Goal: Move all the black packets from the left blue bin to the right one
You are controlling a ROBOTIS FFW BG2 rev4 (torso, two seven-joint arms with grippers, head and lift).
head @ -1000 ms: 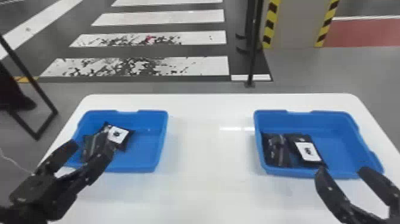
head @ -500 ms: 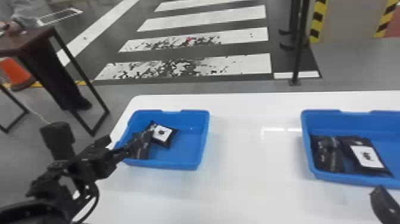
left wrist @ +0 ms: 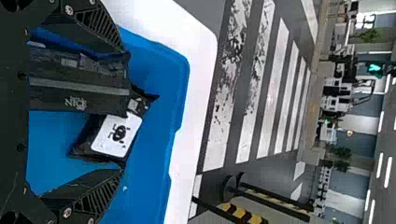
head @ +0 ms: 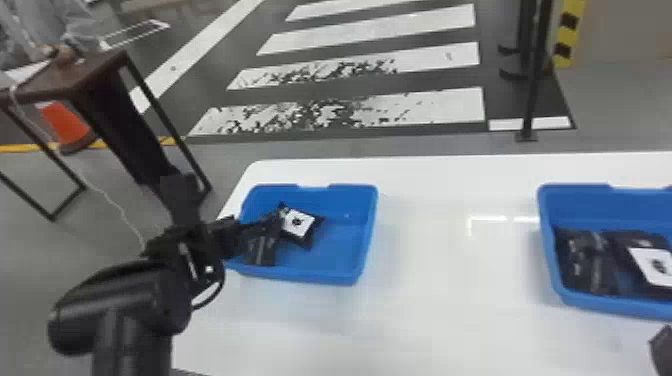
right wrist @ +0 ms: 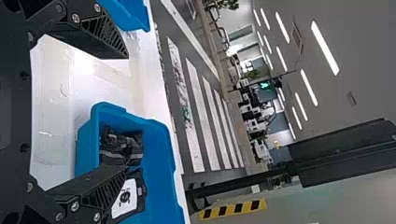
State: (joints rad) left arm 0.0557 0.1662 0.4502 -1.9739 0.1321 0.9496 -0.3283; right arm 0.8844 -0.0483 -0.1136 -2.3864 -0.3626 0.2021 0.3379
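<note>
My left gripper [head: 215, 220] is at the left side of the left blue bin [head: 367, 235]. Inside lie a dark packet [head: 262, 247] and a black packet with a white label [head: 298, 223]. In the left wrist view the left gripper [left wrist: 122, 109] stands open, with the dark packet [left wrist: 79, 86] partly over the labelled packet [left wrist: 109, 135]. The right blue bin [head: 547, 250] holds a dark packet [head: 580, 260] and a labelled one [head: 650, 265]. A part of my right gripper [head: 661, 347] shows at the right edge; in its wrist view the right gripper [right wrist: 126, 111] is open and empty.
Both bins stand on a white table [head: 450, 300], with a wide gap between them. Beyond its left edge are a brown stand [head: 75, 75] and an orange cone [head: 65, 122]. A dark post [head: 535, 80] rises behind the table.
The head view has swung left, so the bins appear farther right. My left gripper has turned relative to the left bin, and more of its arm shows. Both bins' packets look unmoved.
</note>
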